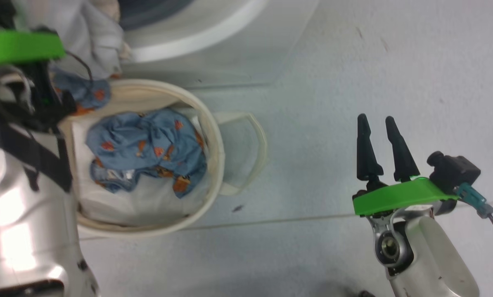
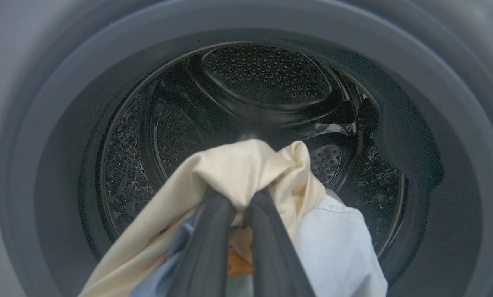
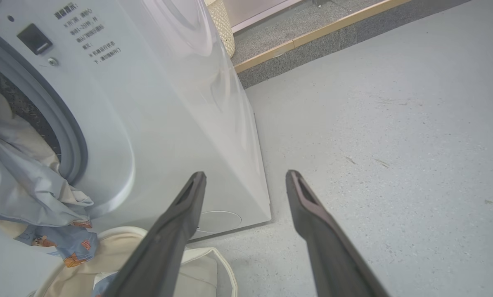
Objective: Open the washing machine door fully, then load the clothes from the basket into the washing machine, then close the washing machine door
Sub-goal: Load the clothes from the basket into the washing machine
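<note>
Garments (image 2: 238, 169), cream and pale blue, hang clamped in the left tool (image 2: 240, 206) before the perforated metal drum (image 2: 267, 74). Blue orange-spotted fabric (image 1: 147, 148) lies in the round cream canvas basket (image 1: 215, 136); right tool (image 1: 376, 123), spread wide, hovers beside it.

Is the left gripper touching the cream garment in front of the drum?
Touching. The left wrist view shows the left gripper shut on the cream garment, whose fabric bunches over both fingertips, with the drum beyond.
</note>
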